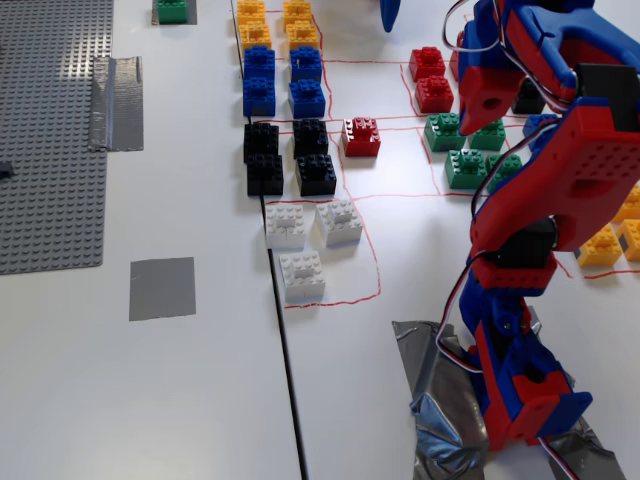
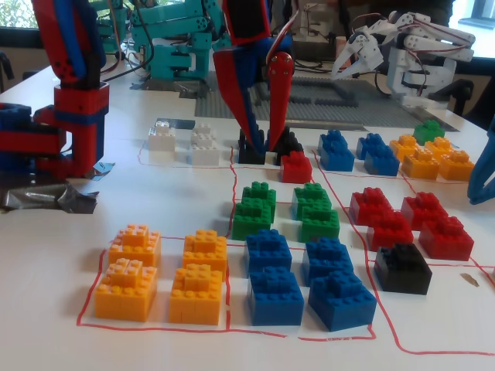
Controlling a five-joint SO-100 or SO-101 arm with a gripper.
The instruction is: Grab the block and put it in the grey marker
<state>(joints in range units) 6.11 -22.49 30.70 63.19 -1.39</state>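
A lone red brick (image 1: pixel 360 137) sits on the white table just right of the black bricks; it also shows in the other fixed view (image 2: pixel 295 166). The grey marker (image 1: pixel 162 288), a flat dull-grey square, lies bare on the table left of the white bricks, well apart from the brick. My gripper (image 2: pixel 264 147) hangs point-down above the table, empty, its fingertips almost together. It looks higher than the bricks and short of the red brick. The red and blue arm (image 1: pixel 560 170) fills the right side.
Rows of orange, blue, black and white bricks (image 1: pixel 300 275) stand between brick and marker. Green (image 2: pixel 263 205) and more red bricks (image 2: pixel 402 220) lie nearby. A grey baseplate (image 1: pixel 50 130), a crinkled tape strip (image 1: pixel 117 103) and a green brick (image 1: pixel 172 10) are at left.
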